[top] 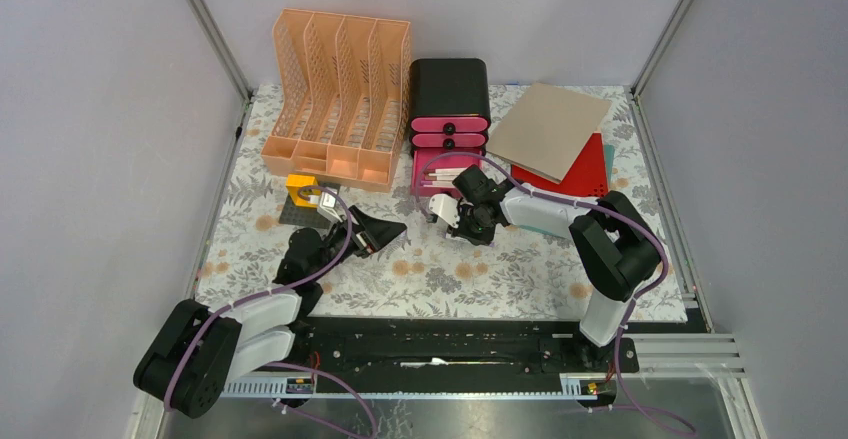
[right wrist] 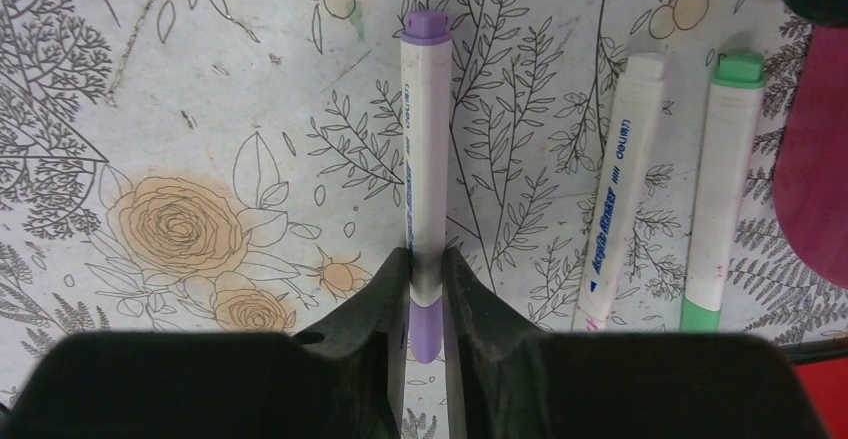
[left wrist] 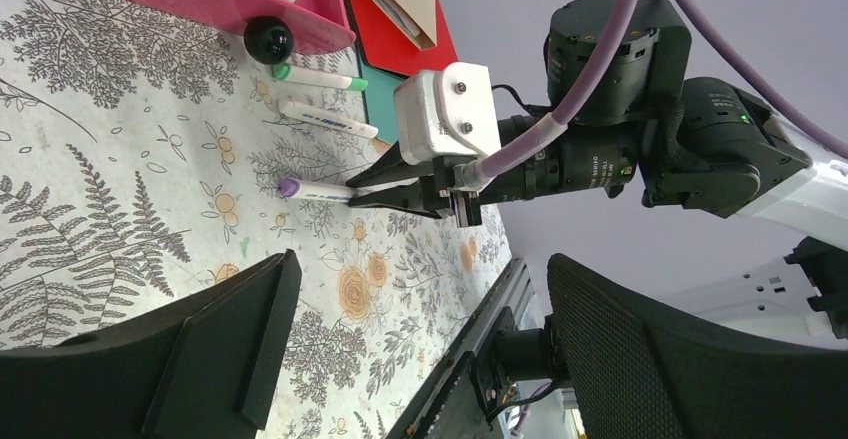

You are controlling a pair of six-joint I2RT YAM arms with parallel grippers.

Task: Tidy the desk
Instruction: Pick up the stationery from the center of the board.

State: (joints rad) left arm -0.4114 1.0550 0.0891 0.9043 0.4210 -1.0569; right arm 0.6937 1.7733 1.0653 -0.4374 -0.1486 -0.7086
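the flat rectangular desk [top: 450, 279], covered in pale cloth printed with grey ferns and orange flowers, bears a white marker with purple ends [right wrist: 426, 159] lying between the fingers of the right gripper [right wrist: 427, 259]. just beside that hand lie a white marker with blue lettering [right wrist: 620, 209] and a white marker with green ends [right wrist: 722, 189]. beyond the left gripper [top: 385, 234] stands an orange slotted plastic file rack [top: 340, 89].

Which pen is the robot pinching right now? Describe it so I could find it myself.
Find the black drawer box with pink fronts at the back of the flowered desk. Three white pens are side by side just in front of it. The purple-capped marker is the one pinched between the right arm's fingers; its neighbours are a white-capped marker and a green-capped marker.
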